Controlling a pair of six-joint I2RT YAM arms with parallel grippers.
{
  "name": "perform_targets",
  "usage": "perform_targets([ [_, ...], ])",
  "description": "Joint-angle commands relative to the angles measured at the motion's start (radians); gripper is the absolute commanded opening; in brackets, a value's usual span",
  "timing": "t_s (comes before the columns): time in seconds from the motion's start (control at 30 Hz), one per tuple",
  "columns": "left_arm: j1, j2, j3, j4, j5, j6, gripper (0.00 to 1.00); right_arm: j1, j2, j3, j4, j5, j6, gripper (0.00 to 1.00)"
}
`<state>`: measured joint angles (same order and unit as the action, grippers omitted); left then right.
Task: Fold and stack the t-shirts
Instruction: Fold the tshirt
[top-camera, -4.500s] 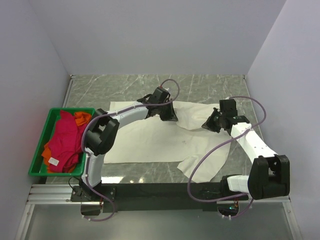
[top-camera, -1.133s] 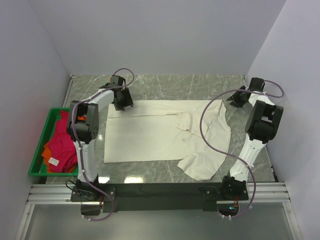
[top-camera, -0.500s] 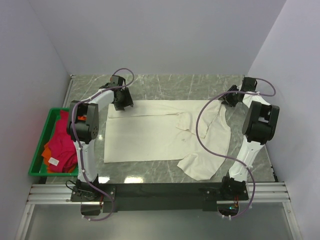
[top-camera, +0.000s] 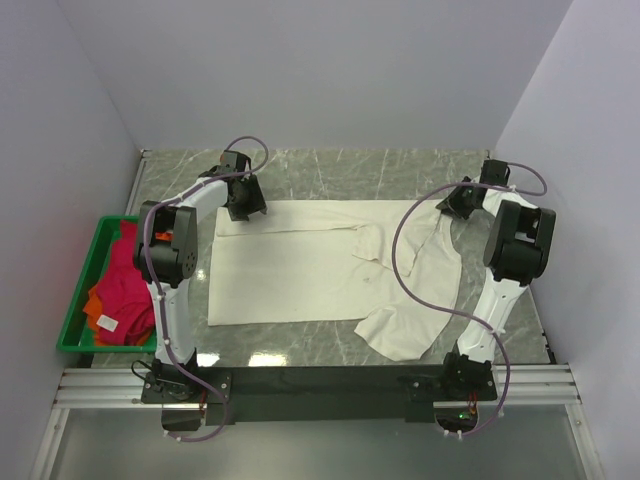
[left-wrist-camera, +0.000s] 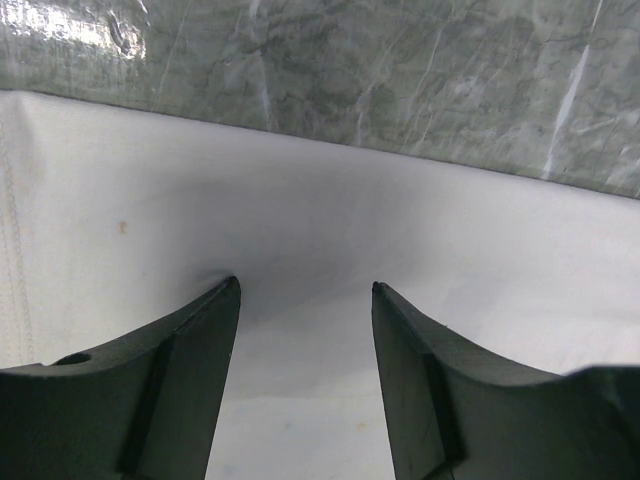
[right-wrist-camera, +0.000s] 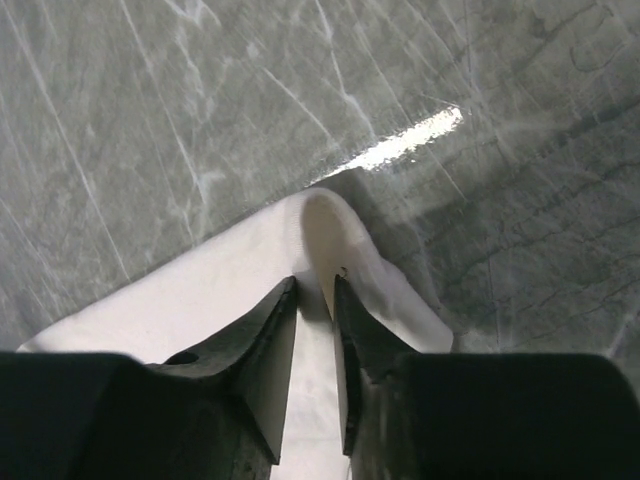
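The cream t-shirt (top-camera: 300, 270) lies spread across the marble table, with its right side rumpled and a sleeve flopped toward the near edge. My left gripper (top-camera: 243, 208) is at the shirt's far left corner. Its jaws stand open, and their tips (left-wrist-camera: 305, 285) press on flat cloth (left-wrist-camera: 300, 200) just inside the hem. At the far right corner, my right gripper (top-camera: 455, 200) has its jaws nearly together (right-wrist-camera: 315, 280) on a raised fold of the shirt's edge (right-wrist-camera: 330, 225). A crimson-pink t-shirt (top-camera: 125, 280) and an orange one (top-camera: 95, 305) lie heaped in the crate.
A green plastic crate (top-camera: 95, 235) sits at the table's left edge. Grey walls close in the far, left and right sides. Both arms' cables loop above the shirt, and the right arm's cable (top-camera: 400, 260) hangs over the shirt's right half.
The right gripper slid a little left onto the shirt's far right corner and its jaws narrowed on the fold. The left gripper stayed put. Earlier, both grippers hovered over the shirt's middle.
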<state>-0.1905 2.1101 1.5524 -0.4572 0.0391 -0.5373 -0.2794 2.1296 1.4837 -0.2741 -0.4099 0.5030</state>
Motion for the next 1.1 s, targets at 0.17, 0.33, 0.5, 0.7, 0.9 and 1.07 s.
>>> perform_targets([
  [0.17, 0.022, 0.045, -0.023, -0.037, -0.053, 0.017, 0.61, -0.007, -0.005, -0.007, 0.019, 0.022, 0.0, 0.05],
  [0.33, 0.033, 0.045, -0.026, -0.051, -0.064, 0.03, 0.59, -0.012, 0.009, 0.084, -0.023, 0.063, -0.007, 0.0],
  [0.5, 0.037, 0.053, -0.025, -0.061, -0.071, 0.039, 0.59, -0.014, 0.047, 0.162, -0.092, 0.1, -0.024, 0.0],
  [0.7, 0.039, 0.053, -0.018, -0.06, -0.067, 0.039, 0.6, -0.014, 0.069, 0.182, -0.119, 0.129, -0.037, 0.11],
  [0.9, 0.039, 0.024, 0.006, -0.054, -0.047, 0.028, 0.72, -0.003, -0.006, 0.159, -0.126, 0.169, -0.035, 0.33],
  [1.07, 0.039, -0.041, 0.028, -0.055, -0.018, 0.011, 0.82, 0.022, -0.156, 0.095, -0.116, 0.243, -0.024, 0.46],
])
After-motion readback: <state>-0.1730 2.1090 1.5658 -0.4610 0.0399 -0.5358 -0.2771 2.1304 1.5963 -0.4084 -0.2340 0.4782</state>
